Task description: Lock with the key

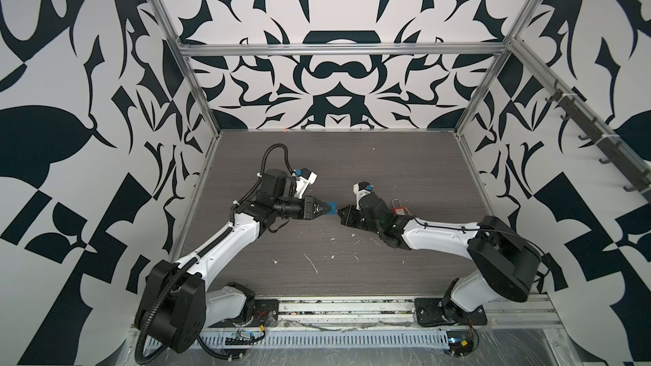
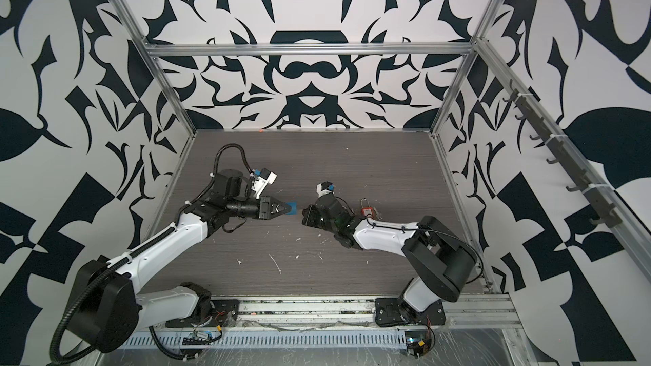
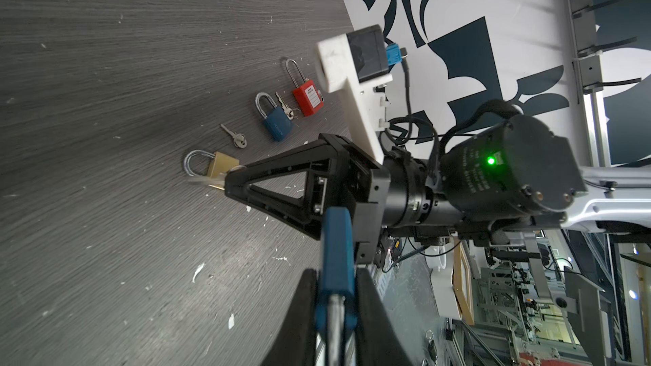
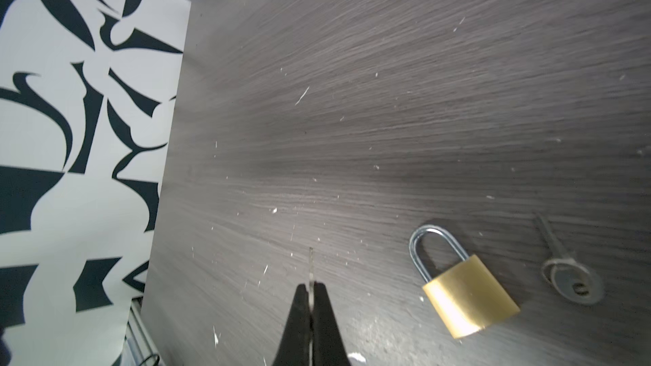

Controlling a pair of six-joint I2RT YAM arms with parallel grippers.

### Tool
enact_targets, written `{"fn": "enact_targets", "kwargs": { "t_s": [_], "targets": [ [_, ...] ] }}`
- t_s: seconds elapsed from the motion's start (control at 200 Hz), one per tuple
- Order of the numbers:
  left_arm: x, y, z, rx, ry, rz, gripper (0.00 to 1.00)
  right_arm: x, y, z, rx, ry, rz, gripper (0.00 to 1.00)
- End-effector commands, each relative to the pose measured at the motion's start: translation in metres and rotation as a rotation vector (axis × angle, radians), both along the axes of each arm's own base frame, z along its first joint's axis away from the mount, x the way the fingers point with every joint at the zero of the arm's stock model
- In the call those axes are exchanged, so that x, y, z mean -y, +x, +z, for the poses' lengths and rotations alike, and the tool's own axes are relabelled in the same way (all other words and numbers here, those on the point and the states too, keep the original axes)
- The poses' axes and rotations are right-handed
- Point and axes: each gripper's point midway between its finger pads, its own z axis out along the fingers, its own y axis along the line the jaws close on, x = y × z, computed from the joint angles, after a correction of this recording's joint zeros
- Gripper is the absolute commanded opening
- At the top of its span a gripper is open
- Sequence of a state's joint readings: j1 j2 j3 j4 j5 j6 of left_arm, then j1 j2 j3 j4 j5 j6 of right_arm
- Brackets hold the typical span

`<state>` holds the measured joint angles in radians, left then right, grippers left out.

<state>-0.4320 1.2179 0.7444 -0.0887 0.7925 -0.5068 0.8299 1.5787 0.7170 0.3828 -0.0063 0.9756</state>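
Key [image 4: 311,265] pinched in the right pincer [image 4: 311,288] is held lower than the blue padlock [image 3: 336,237] gripped by the left pincer [image 3: 334,283].

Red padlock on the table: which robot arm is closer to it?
Right. The red padlock lies just beside the right arm, near its wrist; the left arm's fingers are near the table's middle, clearly farther away.

1. The red padlock [image 3: 308,98] is carrying a white label [image 3: 312,96] with rows of small print, and the print is coming out too small to read.
2. The black motor case [image 3: 510,177] on the arm is showing faint pale lettering beside its green light [image 3: 490,160], and the letters are blurring past reading.
3. No writing anywhere is coming through legibly.
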Motion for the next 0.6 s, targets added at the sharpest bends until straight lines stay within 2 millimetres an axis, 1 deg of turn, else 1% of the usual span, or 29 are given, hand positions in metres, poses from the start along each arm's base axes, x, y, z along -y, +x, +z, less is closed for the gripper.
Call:
{"fn": "enact_targets", "kwargs": {
  "t_s": [0.0,0.165,0.2,0.32,0.435,0.445,0.465,0.595],
  "targets": [
    [-0.002,0.002,0.007,0.053,-0.028,0.013,0.0,-0.008,0.026,0.025,0.091,0.085,-0.132,0.0],
    [-0.003,0.003,0.003,0.03,-0.052,0.015,0.0,-0.026,0.026,0.015,0.086,0.076,-0.144,0.0],
    [-0.002,0.002,0.003,0.027,-0.057,0.008,0.0,-0.025,0.031,0.01,0.092,0.067,-0.178,0.0],
    [-0.002,0.0,0.003,0.023,-0.065,0.004,0.0,-0.034,0.033,-0.007,0.058,0.067,-0.173,0.0],
    [-0.005,0.0,0.0,0.022,-0.06,0.014,0.0,-0.038,0.036,-0.016,0.04,0.068,-0.182,0.0],
    [-0.005,0.0,-0.001,0.021,-0.058,0.015,0.0,-0.042,0.032,-0.018,0.026,0.075,-0.158,0.0],
    [-0.005,0.001,-0.002,0.018,-0.056,0.019,0.0,-0.044,0.031,-0.019,0.018,0.079,-0.149,0.0],
    [-0.007,0.0,-0.004,0.01,-0.053,0.022,0.0,-0.049,0.027,-0.025,0.004,0.072,-0.153,0.0]
  ]
}}
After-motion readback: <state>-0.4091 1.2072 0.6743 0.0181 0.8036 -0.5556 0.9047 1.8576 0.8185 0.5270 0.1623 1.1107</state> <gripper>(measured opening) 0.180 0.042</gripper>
